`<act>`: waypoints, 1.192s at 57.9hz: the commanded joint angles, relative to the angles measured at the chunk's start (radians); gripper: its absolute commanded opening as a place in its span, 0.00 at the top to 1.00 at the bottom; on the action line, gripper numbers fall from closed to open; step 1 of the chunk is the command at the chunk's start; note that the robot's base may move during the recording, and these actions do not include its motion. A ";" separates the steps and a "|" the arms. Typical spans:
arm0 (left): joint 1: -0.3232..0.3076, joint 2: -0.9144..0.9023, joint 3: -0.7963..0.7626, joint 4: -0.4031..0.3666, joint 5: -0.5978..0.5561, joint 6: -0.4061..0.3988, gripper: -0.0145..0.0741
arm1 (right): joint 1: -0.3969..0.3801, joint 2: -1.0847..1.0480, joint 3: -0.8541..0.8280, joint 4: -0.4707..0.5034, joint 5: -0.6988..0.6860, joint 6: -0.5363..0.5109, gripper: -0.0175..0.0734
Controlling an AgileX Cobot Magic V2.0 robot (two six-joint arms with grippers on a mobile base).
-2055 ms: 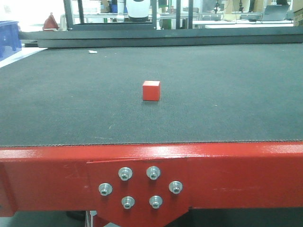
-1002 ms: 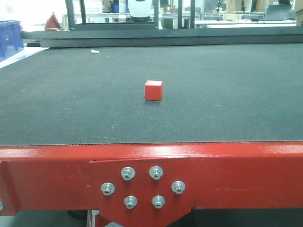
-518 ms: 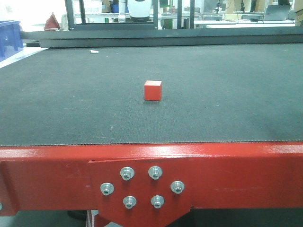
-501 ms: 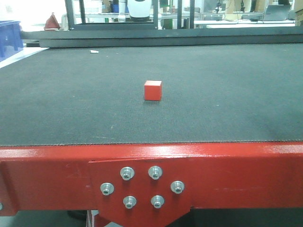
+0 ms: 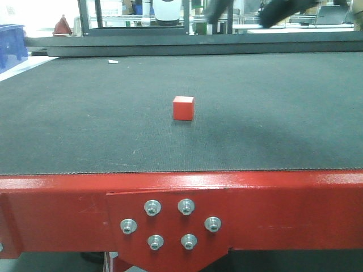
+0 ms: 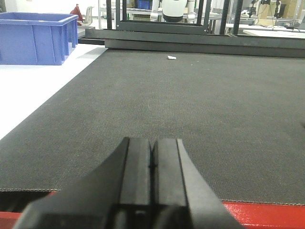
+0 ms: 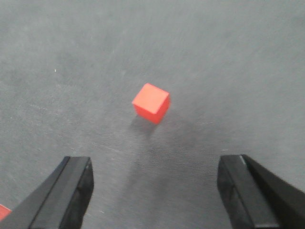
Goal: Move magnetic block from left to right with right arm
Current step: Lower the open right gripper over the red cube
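Magnetic block, a small red cube, rests flat on the counter's dark mat, about midway between the left and right edges and well back from the red front rail. Working across from the left, we see a blue bin beyond the counter's left edge, toward the far corner. Next we find the left tool at the near edge on the left side, its two black fingers pressed together with nothing between them. A white scrap lies near the far edge, left of centre. In the middle sits the magnetic block, alone and touching neither tool. On the right, in the wrist view, we see the right tool spread wide and empty; the magnetic block lies ahead of it, between the lines of its two fingers and apart from both, one corner turned toward the camera
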 commanded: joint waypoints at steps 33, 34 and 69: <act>0.001 -0.012 0.008 -0.005 -0.083 -0.007 0.98 | 0.045 0.574 -0.825 -0.151 0.447 0.449 0.12; 0.001 -0.012 0.008 -0.005 -0.083 -0.007 0.98 | 0.045 0.580 -0.836 -0.157 0.444 0.449 0.12; 0.001 -0.012 0.008 -0.005 -0.083 -0.007 0.98 | 0.045 0.716 -0.902 -0.186 0.379 0.449 0.13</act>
